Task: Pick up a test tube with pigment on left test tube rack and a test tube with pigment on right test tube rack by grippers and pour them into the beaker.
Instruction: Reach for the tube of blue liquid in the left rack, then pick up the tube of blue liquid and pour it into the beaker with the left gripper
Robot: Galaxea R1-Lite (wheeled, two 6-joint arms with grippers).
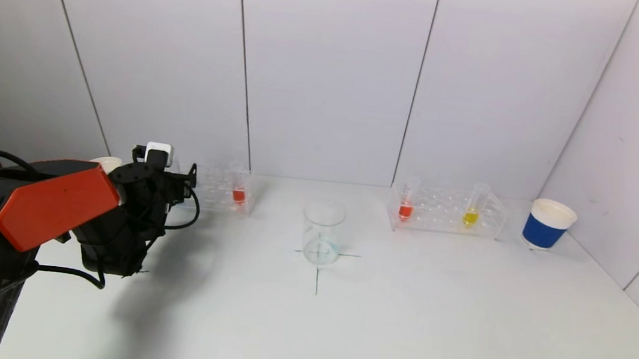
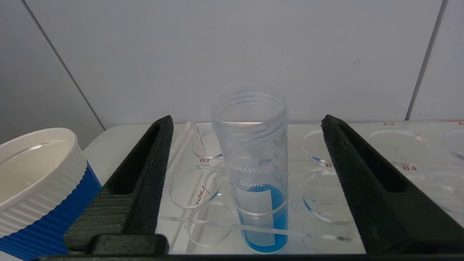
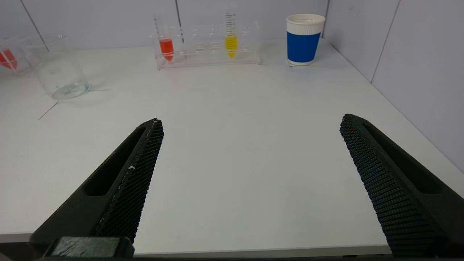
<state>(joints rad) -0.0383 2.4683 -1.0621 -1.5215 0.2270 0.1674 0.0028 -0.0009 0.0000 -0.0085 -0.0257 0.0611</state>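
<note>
You see the white table (image 1: 399,328) with the beaker (image 1: 322,232) at its middle. The left rack (image 2: 203,188) stands far left, the right rack (image 1: 446,212) far right. Your left gripper (image 2: 246,181) is wide open around the blue tube (image 2: 255,174), not touching it. Your right gripper (image 3: 250,170) is open over the near table.

The right gripper (image 3: 250,130) hangs low over the bare white table (image 3: 235,145), jaws spread wide — nothing between them. Far ahead a clear rack (image 3: 208,45) holds a red-filled tube (image 3: 166,47) and a yellow-filled tube (image 3: 231,41); a blue-and-white cup (image 3: 304,40) stands beside it, the empty beaker (image 3: 59,69) well apart.
</note>
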